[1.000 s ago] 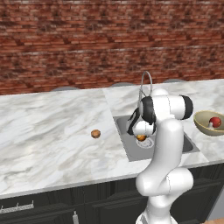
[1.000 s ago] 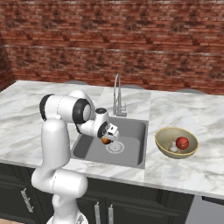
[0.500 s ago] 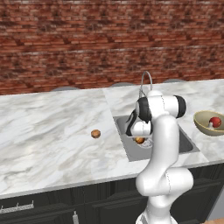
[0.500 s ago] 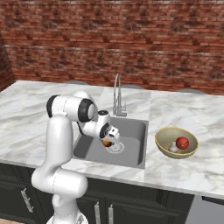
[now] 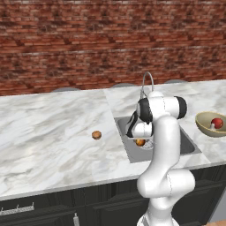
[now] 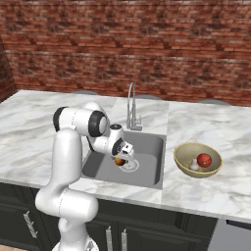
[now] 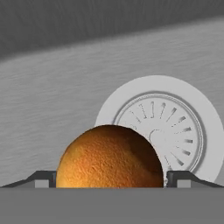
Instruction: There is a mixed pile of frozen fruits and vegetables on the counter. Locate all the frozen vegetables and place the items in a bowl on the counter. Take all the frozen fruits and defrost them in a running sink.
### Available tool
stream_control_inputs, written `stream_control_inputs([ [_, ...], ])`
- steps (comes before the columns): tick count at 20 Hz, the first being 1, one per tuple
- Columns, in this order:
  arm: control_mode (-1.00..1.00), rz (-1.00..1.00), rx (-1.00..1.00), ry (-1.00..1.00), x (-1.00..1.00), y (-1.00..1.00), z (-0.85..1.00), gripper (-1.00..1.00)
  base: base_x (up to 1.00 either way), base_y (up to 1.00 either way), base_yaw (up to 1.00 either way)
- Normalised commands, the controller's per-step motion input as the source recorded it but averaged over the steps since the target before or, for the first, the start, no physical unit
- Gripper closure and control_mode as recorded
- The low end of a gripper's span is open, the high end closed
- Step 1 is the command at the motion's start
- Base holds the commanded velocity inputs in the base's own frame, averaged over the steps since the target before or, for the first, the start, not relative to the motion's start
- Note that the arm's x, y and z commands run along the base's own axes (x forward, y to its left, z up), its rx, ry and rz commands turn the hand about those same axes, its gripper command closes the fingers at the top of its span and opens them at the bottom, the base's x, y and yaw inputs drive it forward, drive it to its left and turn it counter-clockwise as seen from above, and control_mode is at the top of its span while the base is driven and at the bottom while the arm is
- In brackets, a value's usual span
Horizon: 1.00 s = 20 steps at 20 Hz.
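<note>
Hand [image 7: 111, 181] in the sink [image 6: 147, 164]: fingertips [image 7: 43, 178] spread, just clear of the larger orange ball [image 7: 109, 157] between them, drain [image 7: 162, 131] beyond. Small orange ball [image 5: 96, 135] on the counter [image 5: 48, 128]. Bowl [image 6: 184, 162] holds the red ball [image 6: 204, 160] and mushroom [image 6: 194, 166].

counter [image 5: 53, 128] | small brownish-orange ball [image 5: 96, 135] | bowl [image 6: 186, 164]
</note>
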Motion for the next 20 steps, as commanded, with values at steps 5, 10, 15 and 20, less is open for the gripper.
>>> stream_control_inputs([
  [5,-1.00,-0.03,0.01,0.00,-0.11,0.00,0.31,-1.00,0.00,0.00,0.00],
  [10,-1.00,-0.06,0.04,-0.04,-0.17,0.16,0.64,-1.00,0.00,0.00,0.00],
  [15,-1.00,-0.06,0.00,-0.01,-0.21,0.24,0.82,-1.00,0.00,0.00,0.00],
  [20,-1.00,-0.05,0.00,0.00,-0.25,0.02,0.99,-1.00,0.00,0.00,0.00],
])
